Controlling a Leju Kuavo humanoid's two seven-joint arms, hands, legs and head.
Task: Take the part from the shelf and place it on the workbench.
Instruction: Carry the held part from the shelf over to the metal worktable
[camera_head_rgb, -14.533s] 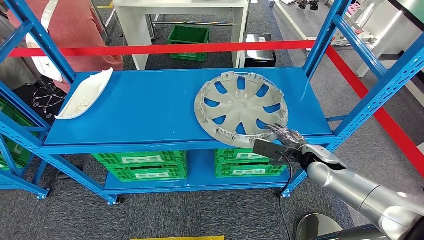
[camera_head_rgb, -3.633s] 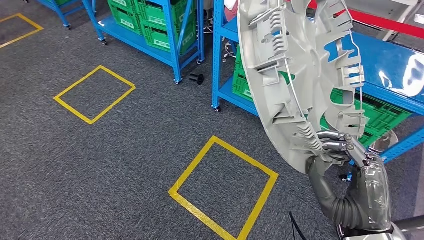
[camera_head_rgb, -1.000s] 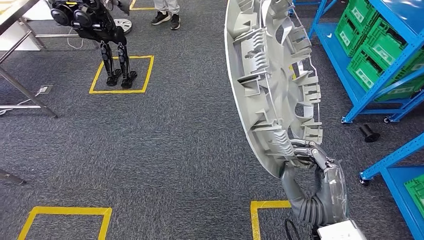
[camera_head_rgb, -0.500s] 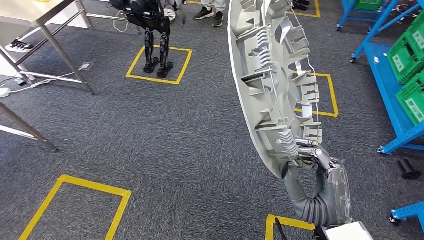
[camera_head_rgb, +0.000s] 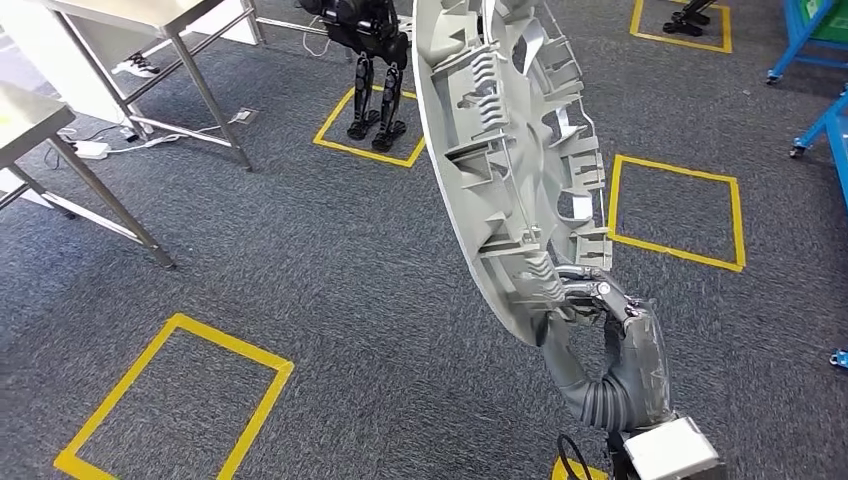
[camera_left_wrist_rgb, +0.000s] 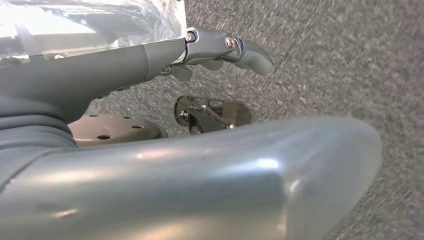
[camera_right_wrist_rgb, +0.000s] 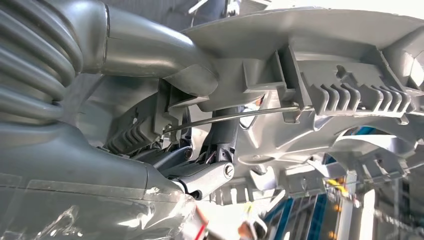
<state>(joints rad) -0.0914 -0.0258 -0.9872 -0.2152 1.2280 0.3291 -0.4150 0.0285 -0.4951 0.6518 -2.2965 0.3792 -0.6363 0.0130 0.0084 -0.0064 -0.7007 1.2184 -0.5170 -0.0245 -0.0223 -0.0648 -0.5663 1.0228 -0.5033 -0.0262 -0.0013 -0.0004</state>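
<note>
Pickup done | right hand (camera_head_rgb: 600, 310) fingers clamped on wheel cover (camera_head_rgb: 505, 160) rim | left hand (camera_left_wrist_rgb: 220, 47) fingers apart, empty | workbench (camera_head_rgb: 150, 15) beyond cover; placing left

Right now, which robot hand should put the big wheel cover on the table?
The right hand: it already grips the wheel cover by its lower rim. The left hand holds nothing.

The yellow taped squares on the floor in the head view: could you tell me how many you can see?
5: near left; under the black legs; right of the wheel cover; top right; a corner by the right hand. The cover may hide others.
</note>
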